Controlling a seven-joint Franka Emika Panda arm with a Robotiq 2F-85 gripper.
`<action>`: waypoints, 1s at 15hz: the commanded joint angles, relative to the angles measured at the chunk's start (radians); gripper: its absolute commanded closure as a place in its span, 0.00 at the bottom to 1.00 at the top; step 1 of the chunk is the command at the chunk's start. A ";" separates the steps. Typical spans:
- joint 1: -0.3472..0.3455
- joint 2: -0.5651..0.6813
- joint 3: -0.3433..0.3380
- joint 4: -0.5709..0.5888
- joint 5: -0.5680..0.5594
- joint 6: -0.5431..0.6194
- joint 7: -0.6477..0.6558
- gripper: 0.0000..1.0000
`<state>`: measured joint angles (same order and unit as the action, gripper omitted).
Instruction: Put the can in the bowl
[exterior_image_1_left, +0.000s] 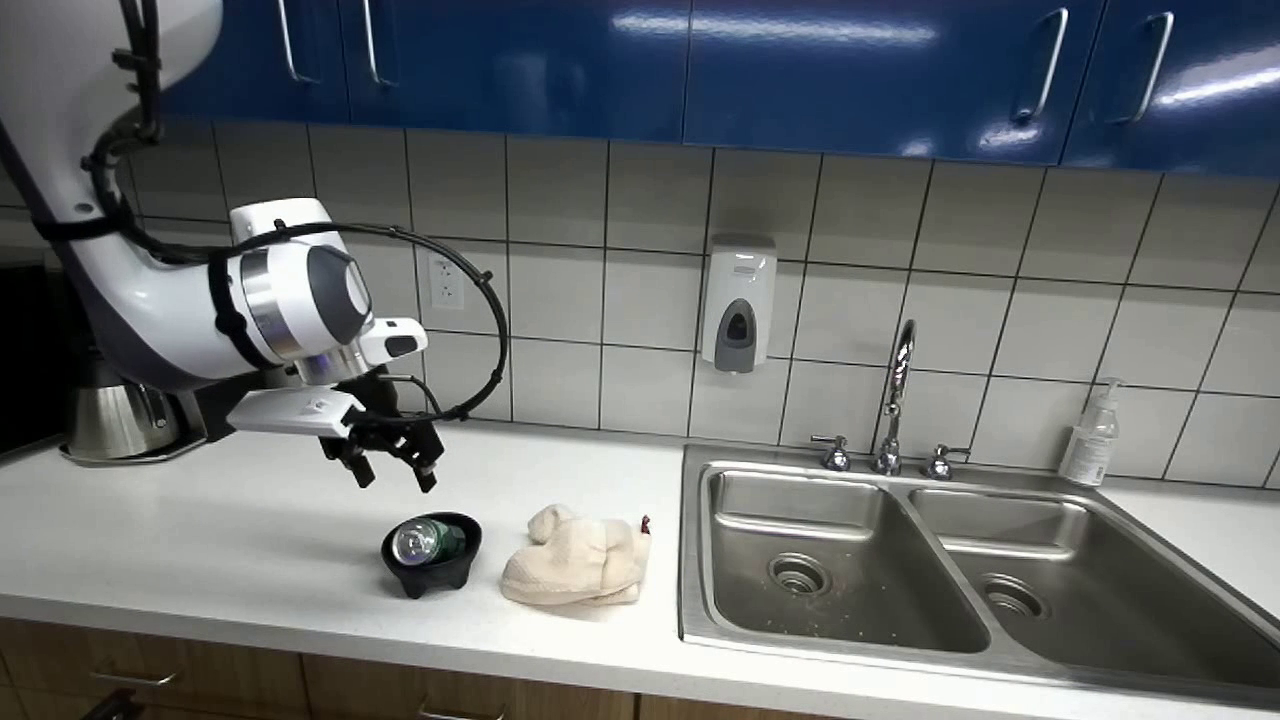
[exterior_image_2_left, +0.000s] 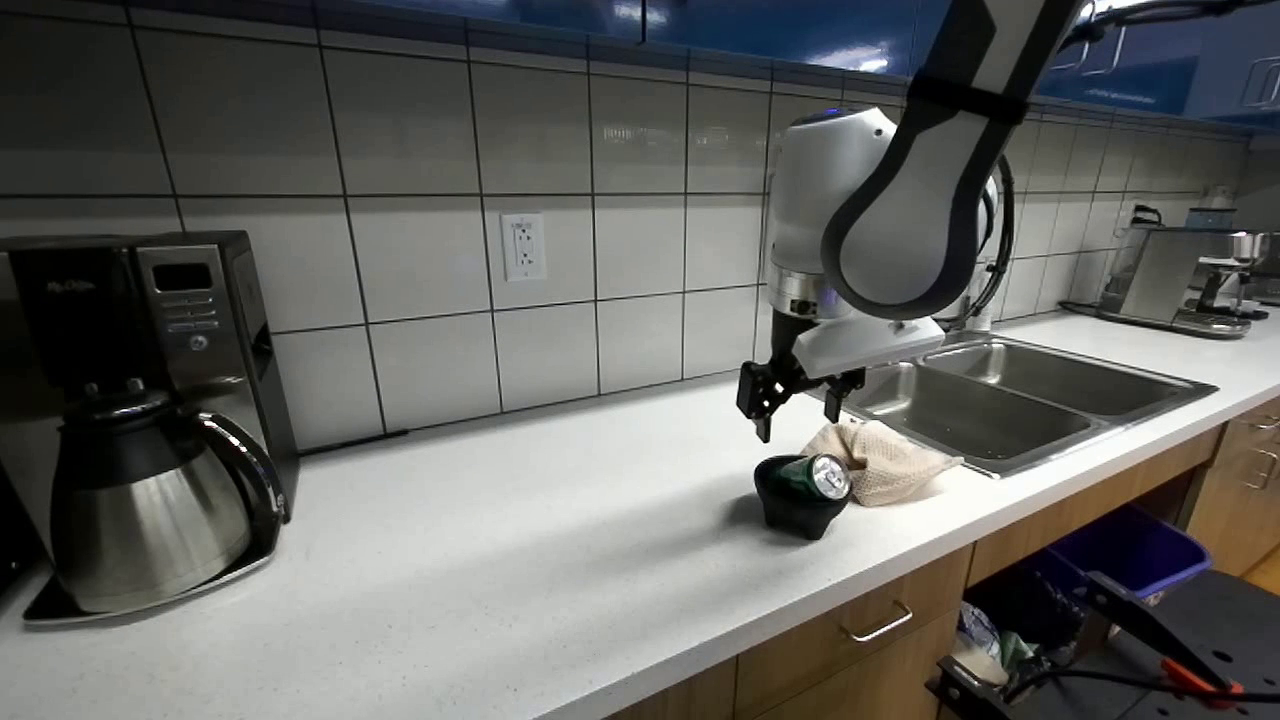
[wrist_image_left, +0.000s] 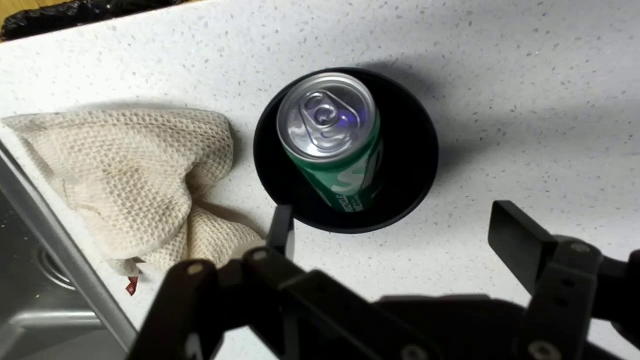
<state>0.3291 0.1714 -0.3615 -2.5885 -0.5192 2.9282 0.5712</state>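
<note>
Spread wide with nothing in its grasp, the black Robotiq gripper (wrist_image_left: 398, 232) hangs above the speckled white countertop (wrist_image_left: 500, 60). I see the green drink can (wrist_image_left: 330, 145) tilted inside the black bowl (wrist_image_left: 407, 160), its silver top up by the rim. Just beside the bowl lies a rumpled beige waffle-weave cloth (wrist_image_left: 135, 185), near the steel double sink (exterior_image_1_left: 693, 540).

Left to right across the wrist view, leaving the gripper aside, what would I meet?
Metal sink, crumpled beige cloth, black bowl. The green can sits inside the bowl's span, so it gets no separate place.
</note>
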 joint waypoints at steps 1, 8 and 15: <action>0.007 -0.133 0.011 -0.090 0.013 -0.050 -0.015 0.00; 0.017 -0.312 0.018 -0.198 -0.043 -0.110 0.040 0.00; 0.027 -0.349 0.019 -0.191 -0.052 -0.126 0.040 0.00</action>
<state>0.3557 -0.1778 -0.3429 -2.7792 -0.5708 2.8019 0.6110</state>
